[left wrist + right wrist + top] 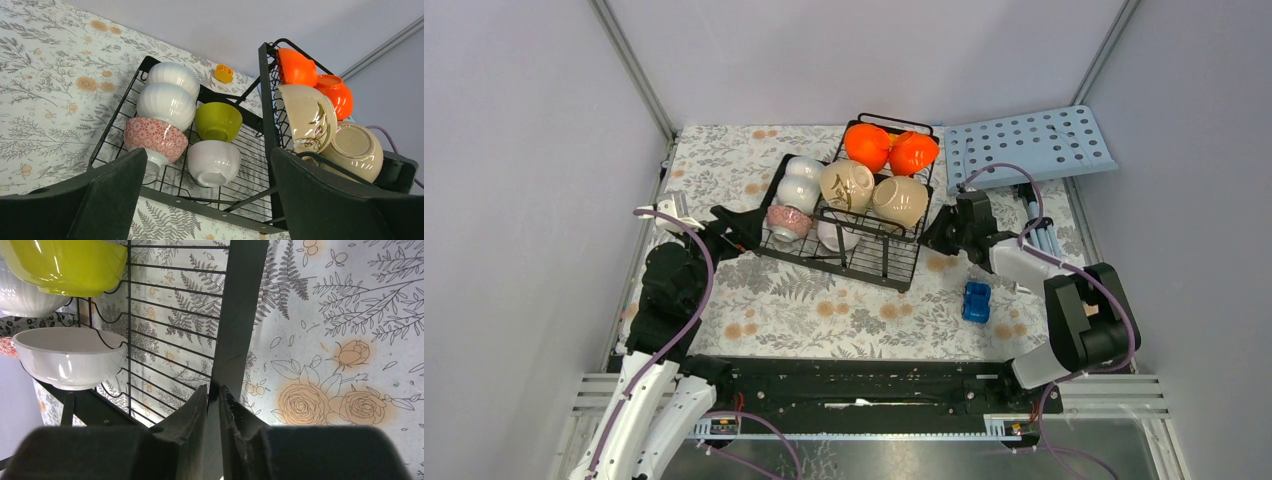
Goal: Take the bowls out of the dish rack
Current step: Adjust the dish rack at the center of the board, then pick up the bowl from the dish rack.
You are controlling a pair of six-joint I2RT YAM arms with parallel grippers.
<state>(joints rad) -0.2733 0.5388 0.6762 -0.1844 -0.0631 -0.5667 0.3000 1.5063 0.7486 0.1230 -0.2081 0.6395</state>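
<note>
Toward the back of the flower-printed table [824, 310] stands the black wire dish rack [894, 262], all its bowls loaded. Its raised basket section, on the right side, holds two glossy orange bowls [295, 67] at the far end and two cream bowls [307, 117] tipped on their sides just in front of them, one with a painted sprig, the other showing its foot ring. On the tined flat base to the left, two white ribbed bowls [172, 77] and a pink-patterned bowl [156, 137] lie in a touching row along the outer edge. Beside that row sit a yellow-green bowl [218, 121] and, nearer, a plain white bowl [214, 162]. The right gripper [213, 390] is at the rack's right near side, its fingers just opening at a black frame bar of the rack that runs up between them, with the plain white and yellow-green bowls to its left in the wrist view. The left gripper [207, 165] is high at the rack's left near side, jaws spread wide with nothing between them, facing the row of bowls. A light-blue perforated board [1032, 143] leans at the far right corner, a small blue object [976, 300] lies on the table near the right arm, and a small yellow piece [223, 73] lies behind the rack.
</note>
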